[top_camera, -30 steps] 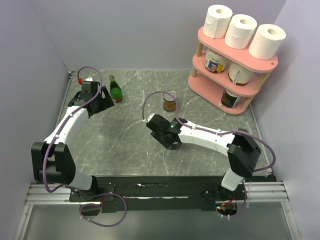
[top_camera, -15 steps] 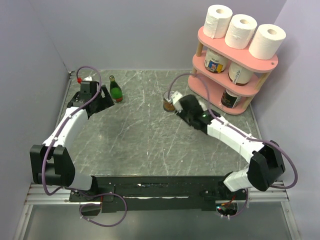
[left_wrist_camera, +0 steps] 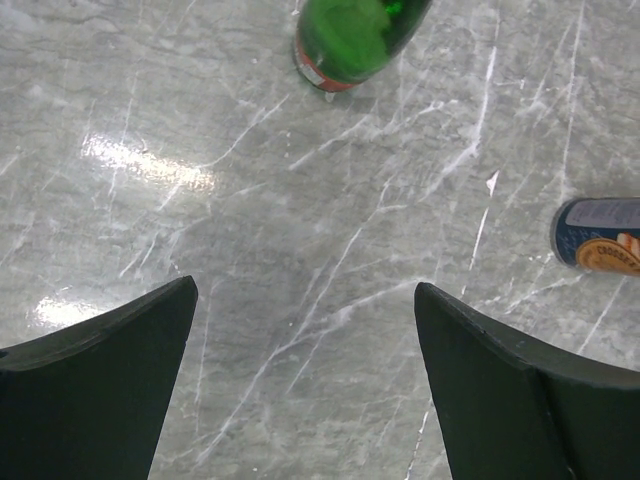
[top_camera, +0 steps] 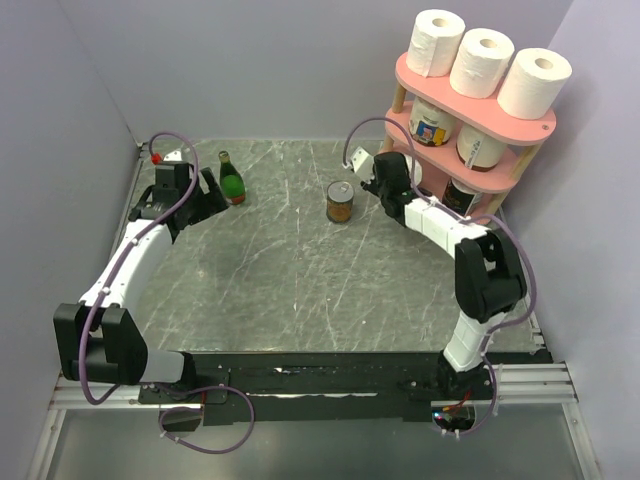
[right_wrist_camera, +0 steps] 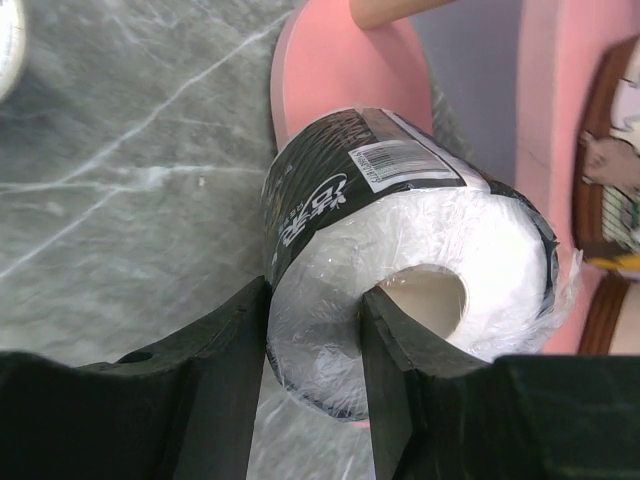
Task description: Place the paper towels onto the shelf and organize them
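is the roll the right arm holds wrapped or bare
Wrapped: the roll wears clear film with a black barcode label.

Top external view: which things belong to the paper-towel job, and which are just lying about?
Job: three paper towels on the top tier; wrapped paper rolls on the lower tiers; pink shelf; wrapped paper roll clamped in the right gripper.
Lying about: green bottle; can. The left gripper is open.
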Controlling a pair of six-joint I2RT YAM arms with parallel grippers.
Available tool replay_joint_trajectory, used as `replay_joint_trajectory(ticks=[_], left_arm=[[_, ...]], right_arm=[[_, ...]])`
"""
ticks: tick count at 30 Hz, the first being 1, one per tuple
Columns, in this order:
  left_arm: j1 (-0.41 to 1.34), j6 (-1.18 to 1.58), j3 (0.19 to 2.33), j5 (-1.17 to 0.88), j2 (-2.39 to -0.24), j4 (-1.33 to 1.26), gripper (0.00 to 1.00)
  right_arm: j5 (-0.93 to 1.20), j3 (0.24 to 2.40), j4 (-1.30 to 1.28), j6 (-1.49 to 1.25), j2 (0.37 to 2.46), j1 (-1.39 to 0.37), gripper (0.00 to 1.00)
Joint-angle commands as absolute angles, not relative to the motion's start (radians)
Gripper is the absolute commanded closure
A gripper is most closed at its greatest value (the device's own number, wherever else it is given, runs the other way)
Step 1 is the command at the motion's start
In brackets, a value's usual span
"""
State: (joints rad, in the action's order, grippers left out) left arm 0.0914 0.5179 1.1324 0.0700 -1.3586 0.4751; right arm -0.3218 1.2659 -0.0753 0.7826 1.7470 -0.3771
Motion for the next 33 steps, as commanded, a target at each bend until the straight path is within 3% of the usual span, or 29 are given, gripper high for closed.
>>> replay_joint_trajectory(ticks=[1,23,27,33], left_arm=[[0.095,0.532,1.121,0.017,-1.318,0.430,0.03],[0.095,0.532,1.117,-0.026,-1.292,0.414,0.03],[0.095,0.531,1.117,-0.025,-1.289,0.414,0.04],[0.095,0.529,1.111,-0.028,-1.275,0.407,0.04]], right_arm=[[-0.296,1.384,0.023,0.879,1.793,-0.347,0.54],[-0.271,1.477,0.009,0.867,1.959,-0.276,0.54],[-0.278,1.483,0.034,0.879,1.973,-0.265,0.46],[-0.347,1.545,0.043,0.948,2.045,-0.259,0.47]])
